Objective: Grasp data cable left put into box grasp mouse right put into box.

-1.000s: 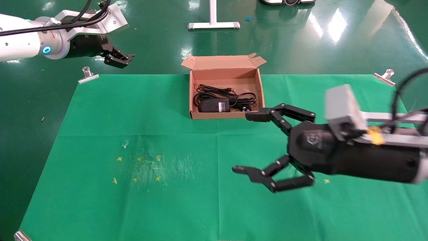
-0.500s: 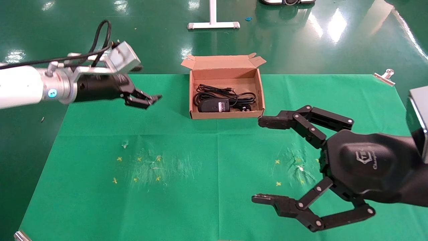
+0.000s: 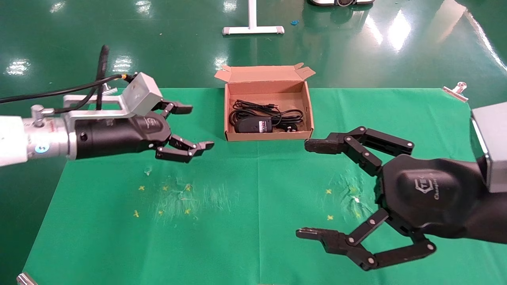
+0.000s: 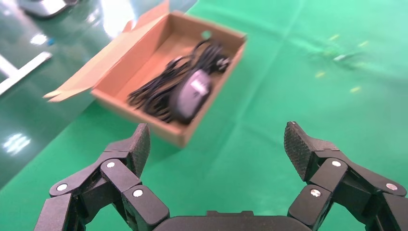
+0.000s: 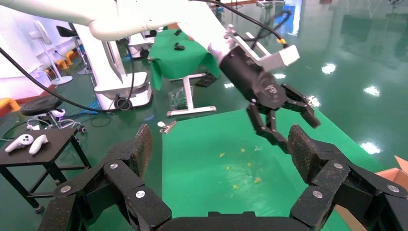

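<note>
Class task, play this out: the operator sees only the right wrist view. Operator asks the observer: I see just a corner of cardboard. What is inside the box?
Observer: In the head view the box is open, with the mouse lying in it.
Operator: And the data cable?
Observer: The data cable is coiled in there too, behind and beside the mouse.
Operator: Is my own end effector holding anything?
Observer: No. The right end effector is open and empty over the green cloth, near the box's front right corner.
Operator: The left one?
Observer: The left end effector is open and empty, left of the box.
</note>
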Controlling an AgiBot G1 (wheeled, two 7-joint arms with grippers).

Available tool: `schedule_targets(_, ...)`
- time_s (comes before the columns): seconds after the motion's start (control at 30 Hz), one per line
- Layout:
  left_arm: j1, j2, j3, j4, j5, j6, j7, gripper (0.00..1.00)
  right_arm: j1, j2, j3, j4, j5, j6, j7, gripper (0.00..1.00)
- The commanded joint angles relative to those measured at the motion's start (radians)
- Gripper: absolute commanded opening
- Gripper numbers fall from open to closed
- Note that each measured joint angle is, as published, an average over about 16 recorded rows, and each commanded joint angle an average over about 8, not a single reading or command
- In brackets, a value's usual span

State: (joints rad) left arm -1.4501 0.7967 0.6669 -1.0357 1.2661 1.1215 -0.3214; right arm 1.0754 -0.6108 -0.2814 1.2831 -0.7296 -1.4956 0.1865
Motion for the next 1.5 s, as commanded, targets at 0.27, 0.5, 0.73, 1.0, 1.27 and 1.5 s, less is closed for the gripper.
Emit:
schedule_targets(0.27,0.12,-0.059,-0.123,-0.079,-0.17,0.119,0.043,1.0,0.0,0.0,-0.001,0.0,0.0,0.0,0.0,1.0)
schedule_targets(0.5,0.213,-0.105,-0.219,-0.141,-0.303,0.212,0.076,1.0,0.0,0.001,-0.001,0.0,0.001,0.001,-0.001,1.0)
schedule_targets(0.73,0.305,-0.151,-0.315,-0.202,-0.435,0.304,0.109,1.0,0.0,0.001,-0.002,0.0,0.001,0.001,-0.001,1.0)
schedule_targets(1.0,0.392,-0.193,-0.404,-0.26,-0.558,0.39,0.139,1.0,0.0,0.001,-0.002,0.0,0.002,0.0,-0.001,1.0)
schedule_targets(1.27,0.401,-0.198,-0.413,-0.265,-0.572,0.399,0.141,1.0,0.0,0.001,-0.002,0.0,0.002,0.0,-0.001,1.0)
schedule_targets(1.5,0.39,-0.193,-0.402,-0.258,-0.556,0.388,0.138,1.0,0.0,0.001,-0.002,0.0,0.002,0.001,-0.001,1.0)
